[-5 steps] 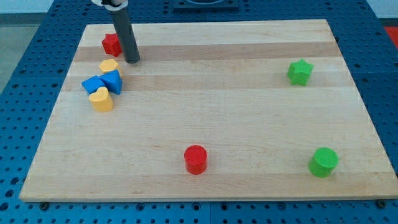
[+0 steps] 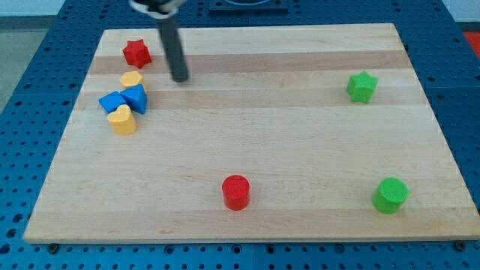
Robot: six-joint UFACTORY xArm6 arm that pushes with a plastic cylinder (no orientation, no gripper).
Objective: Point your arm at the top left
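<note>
My tip [image 2: 180, 78] rests on the wooden board [image 2: 247, 135] near the view's top left. It stands to the right of the red star block [image 2: 136, 53] and the small yellow block [image 2: 130, 79], touching neither. Below those sit two blue blocks [image 2: 125, 99] and a yellow heart block [image 2: 121, 119], clustered together at the view's left. The rod rises from the tip toward the view's top edge.
A green star block [image 2: 361, 86] lies at the view's right. A red cylinder [image 2: 236, 192] sits at the bottom middle and a green cylinder [image 2: 391, 195] at the bottom right. A blue perforated table [image 2: 30, 90] surrounds the board.
My tip has slid a short way to the right and slightly down, away from the red star. No block has moved.
</note>
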